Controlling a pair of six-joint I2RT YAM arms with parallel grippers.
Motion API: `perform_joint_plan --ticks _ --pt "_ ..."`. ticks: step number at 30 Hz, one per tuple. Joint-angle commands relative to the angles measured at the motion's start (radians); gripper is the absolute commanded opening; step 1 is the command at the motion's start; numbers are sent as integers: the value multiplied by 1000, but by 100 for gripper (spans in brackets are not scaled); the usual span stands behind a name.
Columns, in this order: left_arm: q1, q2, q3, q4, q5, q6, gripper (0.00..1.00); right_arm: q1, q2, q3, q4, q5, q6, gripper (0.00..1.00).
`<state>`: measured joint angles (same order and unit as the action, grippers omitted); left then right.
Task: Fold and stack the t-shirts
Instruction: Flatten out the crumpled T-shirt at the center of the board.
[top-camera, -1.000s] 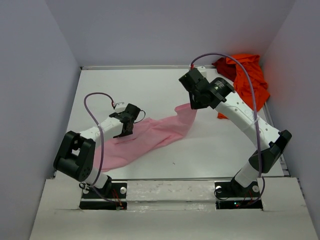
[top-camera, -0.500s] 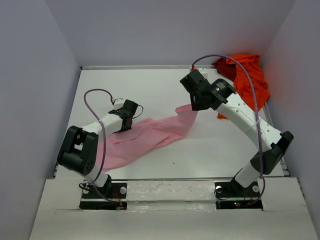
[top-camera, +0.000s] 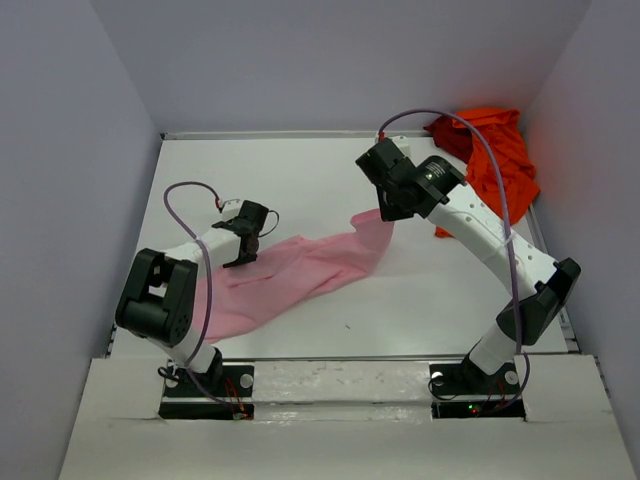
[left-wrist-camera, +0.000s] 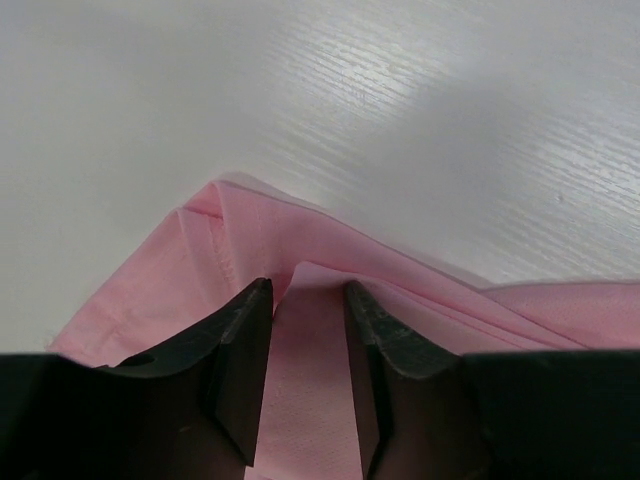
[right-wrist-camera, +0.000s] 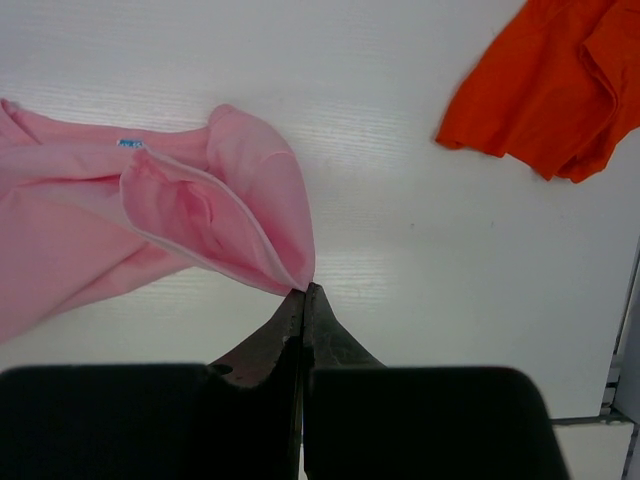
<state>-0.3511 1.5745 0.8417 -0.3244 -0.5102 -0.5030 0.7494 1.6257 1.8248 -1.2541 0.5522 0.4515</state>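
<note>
1. On table, pink t-shirt sprawls from near-left to centre; orange-red t-shirt in far right corner.
2. left gripper half open, astride a pink fold.
3. right gripper clamped tight on pink t-shirt's hem.

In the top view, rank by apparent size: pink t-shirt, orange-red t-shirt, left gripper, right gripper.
1. pink t-shirt, stretched out long.
2. orange-red t-shirt, bunched in the far right corner, partly hidden by the right arm.
3. left gripper and right gripper look alike; the right is raised nearer the camera, so unranked.
</note>
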Motion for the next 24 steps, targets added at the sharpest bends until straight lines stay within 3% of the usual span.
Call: perform_joint_plan --ticks 1,4,5,6,11,19,24 --pt "8 15 -3 7 15 12 44 5 6 59 -1 12 -16 0" --pt "14 27 10 4 61 35 19 5 13 68 -2 17 -19 0" --pt "14 31 13 4 70 40 2 5 13 68 -2 18 -20 0" --pt "14 39 16 -1 78 41 0 5 13 67 -2 18 -19 0" --pt "14 -5 25 -7 84 46 0 5 10 51 -2 22 -19 0" --pt "5 -229 177 -192 76 -63 0 5 8 82 15 35 -17 0" --pt "1 -369 198 -212 85 -112 0 5 22 151 24 -23 -43 0"
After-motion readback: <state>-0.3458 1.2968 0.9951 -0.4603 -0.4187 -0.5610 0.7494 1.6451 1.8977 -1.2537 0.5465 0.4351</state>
